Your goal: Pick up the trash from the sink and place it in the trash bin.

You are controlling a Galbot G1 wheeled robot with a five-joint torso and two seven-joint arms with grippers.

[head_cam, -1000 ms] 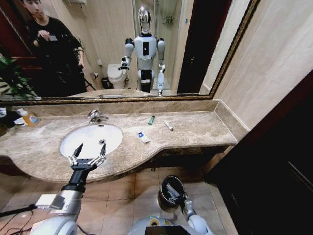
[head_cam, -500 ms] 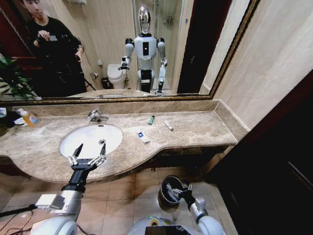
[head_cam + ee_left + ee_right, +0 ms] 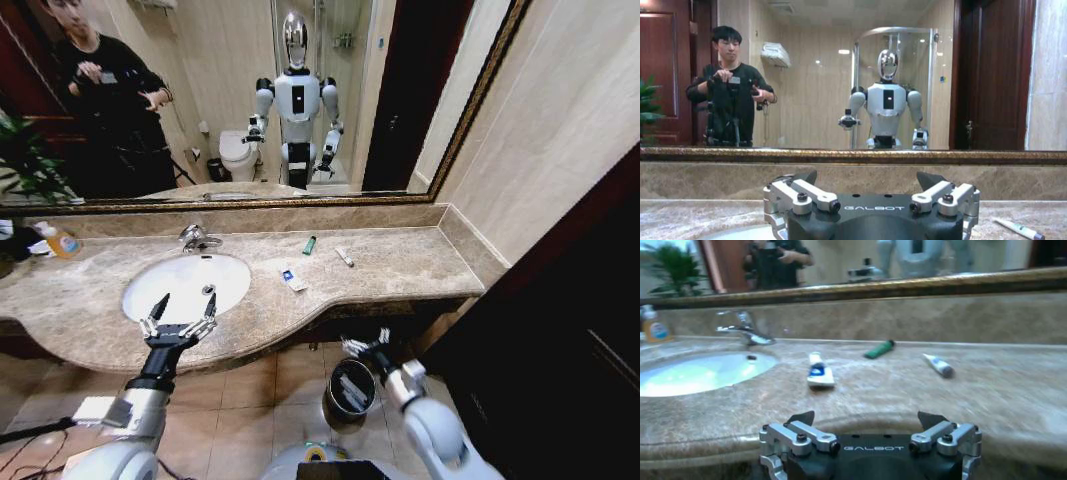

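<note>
Nearest the robot, on the brown floor tiles, stands the trash bin [image 3: 351, 388], a small round black tub with a shiny metal rim and pale scraps lying inside it. Just above and to its right the right gripper [image 3: 366, 347] hangs in front of the counter's edge with its grey metal fingers spread apart and nothing between them; the right wrist view looks across the marble from this height, its own gripper [image 3: 867, 421] in the foreground. To the left, the left gripper [image 3: 180, 314] hovers over the near rim of the sink [image 3: 145, 285], its dark pointed fingers splayed wide and empty. The sink is a smooth white oval basin set into mottled brown-beige marble counter [image 3: 400, 265], polished and curved along its front, with a chrome tap [image 3: 194, 238] at the back. Right of the basin the trash lies on the stone, none of it in the bowl: a flat white packet with a blue mark [image 3: 292, 279], then farther back a small green tube [image 3: 309, 244] and a slim white tube [image 3: 344, 257] with a grey cap, all well apart from each other. At the far left end of the counter stands a clear bottle of orange liquid [image 3: 57, 240]. Behind everything a mirror [image 3: 400, 90] in a dark gilded frame runs along the beige tiled wall.
</note>
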